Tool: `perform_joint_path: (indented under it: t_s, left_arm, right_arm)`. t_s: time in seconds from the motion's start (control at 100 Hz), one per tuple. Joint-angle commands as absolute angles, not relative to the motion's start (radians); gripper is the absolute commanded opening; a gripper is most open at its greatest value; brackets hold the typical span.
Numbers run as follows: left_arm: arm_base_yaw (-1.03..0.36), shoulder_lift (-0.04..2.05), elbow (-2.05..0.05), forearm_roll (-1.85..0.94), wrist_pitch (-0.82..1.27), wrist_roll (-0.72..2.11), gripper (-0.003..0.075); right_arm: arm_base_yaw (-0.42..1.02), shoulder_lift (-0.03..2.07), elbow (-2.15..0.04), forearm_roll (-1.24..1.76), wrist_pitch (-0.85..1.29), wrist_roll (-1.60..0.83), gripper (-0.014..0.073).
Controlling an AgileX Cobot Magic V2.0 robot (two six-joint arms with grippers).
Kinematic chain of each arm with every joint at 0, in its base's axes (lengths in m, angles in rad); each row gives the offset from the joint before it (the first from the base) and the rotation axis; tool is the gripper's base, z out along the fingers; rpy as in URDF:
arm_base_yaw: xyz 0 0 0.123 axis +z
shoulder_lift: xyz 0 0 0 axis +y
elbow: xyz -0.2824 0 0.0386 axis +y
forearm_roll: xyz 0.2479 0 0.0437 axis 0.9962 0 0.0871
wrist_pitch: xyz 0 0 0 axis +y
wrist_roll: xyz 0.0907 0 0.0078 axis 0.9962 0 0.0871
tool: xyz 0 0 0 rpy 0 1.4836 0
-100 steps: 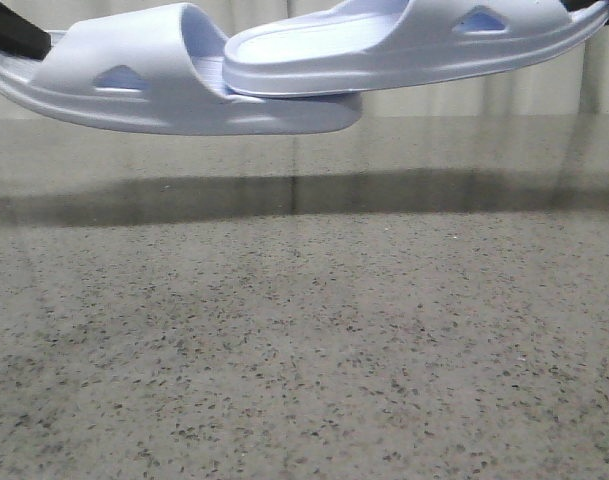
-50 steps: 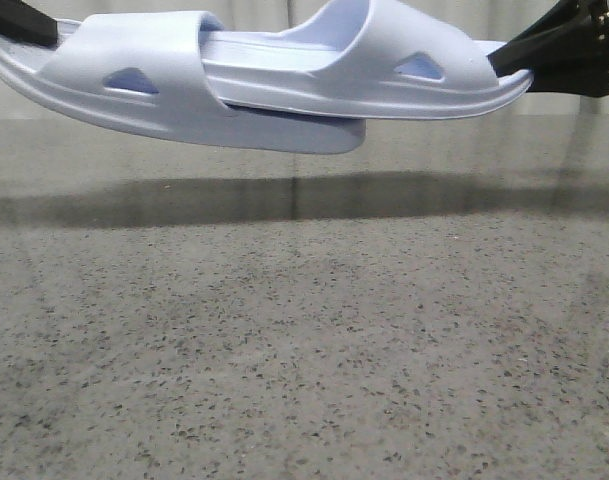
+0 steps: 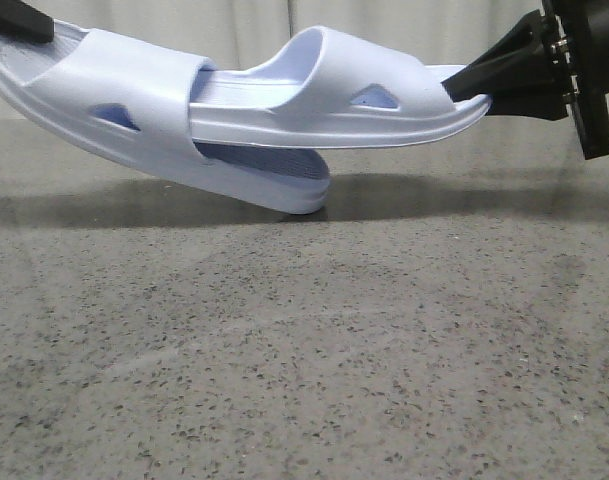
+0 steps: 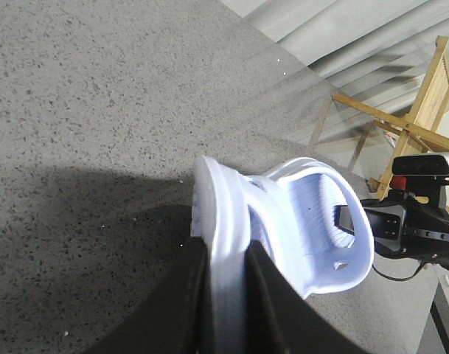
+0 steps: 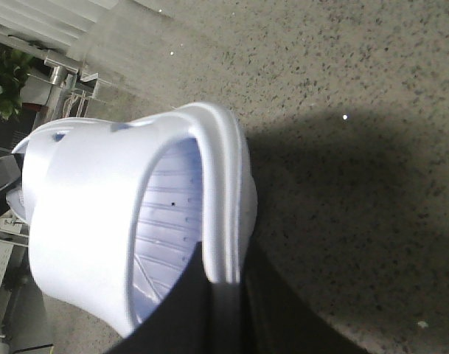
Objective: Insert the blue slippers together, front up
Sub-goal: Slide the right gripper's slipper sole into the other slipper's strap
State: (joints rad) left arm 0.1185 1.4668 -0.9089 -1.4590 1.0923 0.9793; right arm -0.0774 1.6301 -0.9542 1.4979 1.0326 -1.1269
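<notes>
Two pale lavender-blue moulded foam slide sandals, each with a wide strap and a triangular side cut-out, are held in the air above a speckled grey stone table [image 3: 304,380]. The left-hand slipper [image 3: 94,100] tilts downward, its free end low and close to the table; whether it touches cannot be told. The right-hand slipper [image 3: 334,100] lies nearly level, soles down, and its free end has passed under the wide strap of the left-hand slipper, resting over that slipper's ribbed footbed.

The left gripper [image 4: 225,310] has its black fingers clamped on the edge of the left-hand slipper's sole, as the left wrist view shows. The right gripper [image 5: 223,295] likewise has its fingers closed on the sole rim of the right-hand slipper.

Judged from this arrangement, the step in hand is the nesting of one slipper into the other, and it appears well along but perhaps not seated to full depth.

To do it well:
- Keep both soles in one line, so the entering end slides straight beneath the strap and does not catch on the strap's edge.
- Bring the left-hand slipper's tilt closer to that of the right-hand one, so the footbeds lie parallel.
- Close the arms gently; foam yields, and hard pushing could buckle the strap or twist a sole in its grip.
- Hold the low end clear of the table, since dragging there could lever the pair apart.
</notes>
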Motion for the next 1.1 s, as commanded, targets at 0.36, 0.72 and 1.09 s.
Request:
perform_joint_path:
  t_s: [0.36,0.72,1.09]
  left_arm:
    - [0.111,1.438,-0.939,-1.572,1.256,0.988,0.0015]
    - [0.111,1.438,-0.939,-1.555,1.260,0.988,0.0015]
    - [0.112,1.438,-0.939,-1.564,1.242,1.012,0.0015]
  right_arm:
    - [0.024,1.635,-0.981,1.562,1.099,-1.152,-0.0099]
    - [0.072,1.635,-1.040,1.564,1.079,-1.154,-0.0099]
    - [0.004,1.633,-1.040,1.543,1.147,-1.154,0.0015]
